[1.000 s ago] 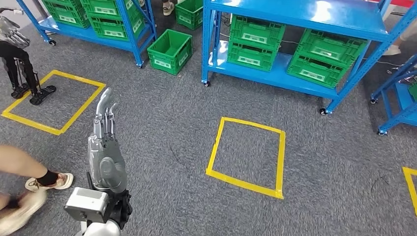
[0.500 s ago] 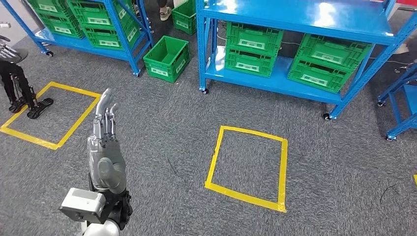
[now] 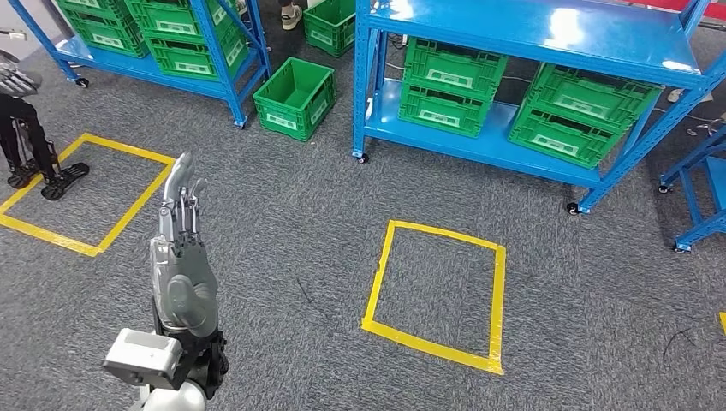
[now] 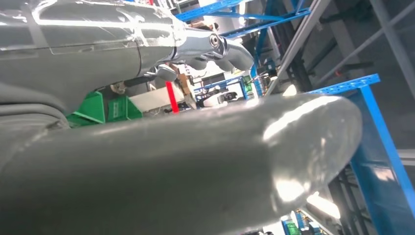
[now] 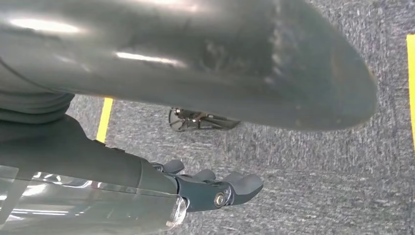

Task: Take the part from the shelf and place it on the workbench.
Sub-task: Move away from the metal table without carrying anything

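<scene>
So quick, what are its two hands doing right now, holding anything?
Left hand: open, raised, holding nothing.
Right hand: open, holding nothing, above the carpet.

A warehouse or factory floor. Blue steel racks (image 3: 522, 34) hold green plastic crates (image 3: 449, 86). Before them, yellow tape squares (image 3: 437, 295) mark grey carpet (image 3: 282, 214).

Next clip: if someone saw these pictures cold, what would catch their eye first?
Probably the blue shelving along the far side, its lower deck stacked with green crates, and one open green crate on the grey carpet between the racks. Next, the yellow tape square on the floor in the middle. Near left, the robot's left hand is raised, fingers extended and holding nothing.
</scene>
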Robot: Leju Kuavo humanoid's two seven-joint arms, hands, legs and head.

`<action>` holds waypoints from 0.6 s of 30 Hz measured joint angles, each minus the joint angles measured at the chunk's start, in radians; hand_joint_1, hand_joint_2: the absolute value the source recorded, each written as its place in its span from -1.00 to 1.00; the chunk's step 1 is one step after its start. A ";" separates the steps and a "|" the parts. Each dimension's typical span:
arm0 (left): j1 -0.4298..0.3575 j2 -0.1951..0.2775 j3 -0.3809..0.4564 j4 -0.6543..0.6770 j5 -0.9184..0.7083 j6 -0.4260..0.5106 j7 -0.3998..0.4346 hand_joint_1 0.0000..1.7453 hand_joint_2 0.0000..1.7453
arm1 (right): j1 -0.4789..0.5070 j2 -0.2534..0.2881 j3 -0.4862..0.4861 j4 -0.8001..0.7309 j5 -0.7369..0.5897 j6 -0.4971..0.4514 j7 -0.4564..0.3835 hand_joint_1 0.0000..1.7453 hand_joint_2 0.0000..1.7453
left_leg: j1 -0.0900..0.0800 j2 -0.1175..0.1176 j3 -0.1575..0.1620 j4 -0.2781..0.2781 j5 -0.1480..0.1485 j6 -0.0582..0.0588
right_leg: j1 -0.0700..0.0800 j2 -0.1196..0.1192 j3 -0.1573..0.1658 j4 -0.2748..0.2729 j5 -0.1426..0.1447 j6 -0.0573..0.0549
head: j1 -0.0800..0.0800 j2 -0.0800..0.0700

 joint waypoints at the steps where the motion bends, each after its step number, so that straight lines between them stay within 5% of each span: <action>1: 0.000 0.000 0.000 0.000 0.000 0.000 0.000 -1.00 -1.00 | -0.001 -0.001 0.000 0.000 0.000 0.000 0.000 -1.00 -1.00 | -0.002 -0.001 -0.001 0.000 0.004 -0.002 | 0.005 -0.001 0.033 -0.060 0.019 -0.009 | 0.000 0.000; 3: -0.001 0.000 0.000 0.000 0.000 0.000 0.000 -1.00 -1.00 | -0.005 -0.003 0.000 0.000 0.000 0.000 0.000 -1.00 -1.00 | 0.000 -0.001 -0.004 -0.003 0.014 -0.011 | 0.014 -0.003 0.062 -0.124 0.031 -0.018 | 0.000 0.000; 6: -0.001 0.001 0.000 -0.001 0.000 0.000 0.000 -1.00 -1.00 | -0.006 -0.003 0.000 0.000 0.000 0.000 0.000 -1.00 -1.00 | 0.003 -0.001 -0.009 -0.007 0.019 -0.029 | 0.011 -0.006 0.056 -0.148 0.058 -0.023 | 0.001 0.000; 8: -0.001 0.002 -0.001 0.000 0.002 0.000 0.000 -1.00 -1.00 | -0.006 -0.003 0.000 0.000 0.001 -0.001 0.000 -1.00 -1.00 | 0.002 -0.001 -0.025 0.042 -0.049 -0.037 | 0.005 -0.011 0.042 -0.163 0.086 -0.029 | -0.001 0.000; 10: -0.001 0.002 -0.002 0.000 0.004 0.000 0.000 -1.00 -1.00 | -0.006 -0.003 0.000 0.000 0.001 -0.001 0.000 -1.00 -1.00 | 0.004 -0.002 -0.050 0.149 -0.140 -0.046 | 0.005 -0.011 0.017 -0.165 0.104 -0.032 | -0.004 0.000; 12: -0.001 0.004 -0.003 0.000 0.006 0.000 0.000 -1.00 -1.00 | -0.004 -0.003 0.000 0.000 0.001 -0.001 0.000 -1.00 -1.00 | 0.006 -0.002 -0.053 0.224 -0.154 -0.053 | 0.005 -0.011 -0.008 -0.164 0.118 -0.029 | -0.004 0.000; 15: -0.001 0.004 -0.004 0.001 0.003 0.000 0.000 -1.00 -1.00 | -0.002 0.000 0.000 0.000 0.001 -0.001 0.001 -1.00 -1.00 | 0.013 0.000 0.044 0.134 -0.072 -0.061 | 0.002 -0.011 -0.041 -0.153 0.138 -0.018 | -0.004 0.000; 18: -0.002 0.004 -0.005 0.000 0.000 0.000 0.000 -1.00 -1.00 | -0.003 0.000 0.000 0.000 0.001 -0.001 0.001 -1.00 -1.00 | 0.015 -0.004 0.152 -0.024 -0.090 -0.049 | 0.005 -0.008 -0.064 -0.125 0.145 -0.002 | -0.007 0.000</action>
